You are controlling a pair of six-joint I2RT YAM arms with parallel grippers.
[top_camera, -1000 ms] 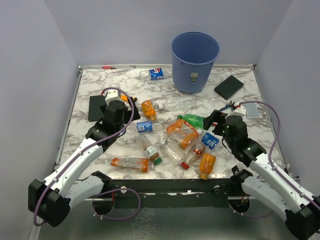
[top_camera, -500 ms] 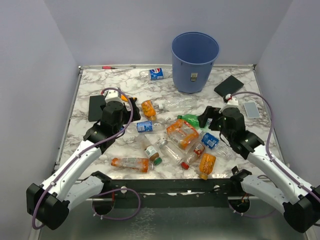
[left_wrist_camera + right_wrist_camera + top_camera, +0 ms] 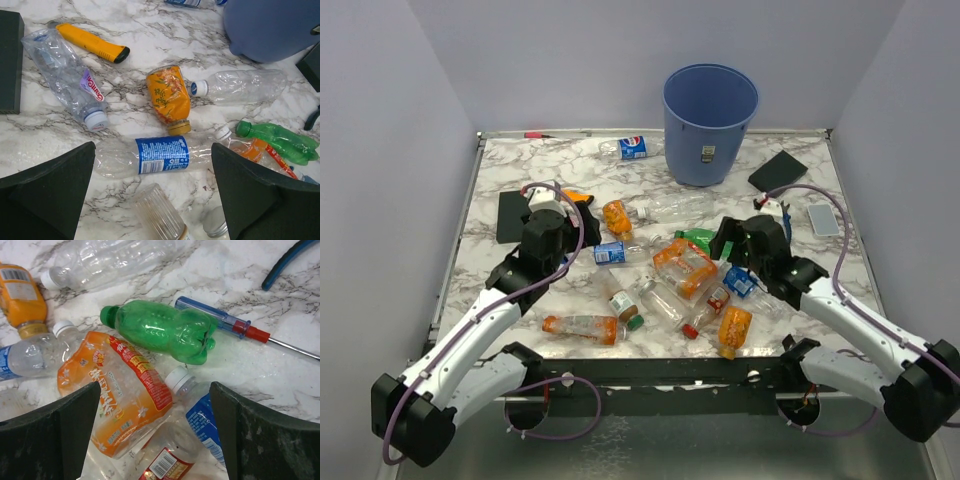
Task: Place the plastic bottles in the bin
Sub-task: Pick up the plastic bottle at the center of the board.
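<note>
Your right pincer point(image 3: 155, 390) hangs low over the heap of plastic bottles in the middle of the worktop point(image 3: 510, 165). Its jaws are spread wide, with nothing between them and, as far as I can see, nothing touched. Directly under the gap lies the crushed orange-labelled bottle point(image 3: 117, 390), with its long axis oblique to the jaws. The green bottle point(image 3: 160, 330) lies just ahead of the jaws, its cap to the left and its long axis nearly parallel with the line from finger to finger. I judge that for the green one you must go forward and turn the wrist, otherwise the fingers will close on its two ends.

Your left pincer point(image 3: 152, 160) is also released and empty. The blue-labelled bottle point(image 3: 162, 155) lies between its fingers, end to end along the closing line, and the left arm is the nearer one to it.

The bin point(image 3: 708, 150) stands at the far edge, well apart from both pincers and somewhat nearer to the right arm.
</note>
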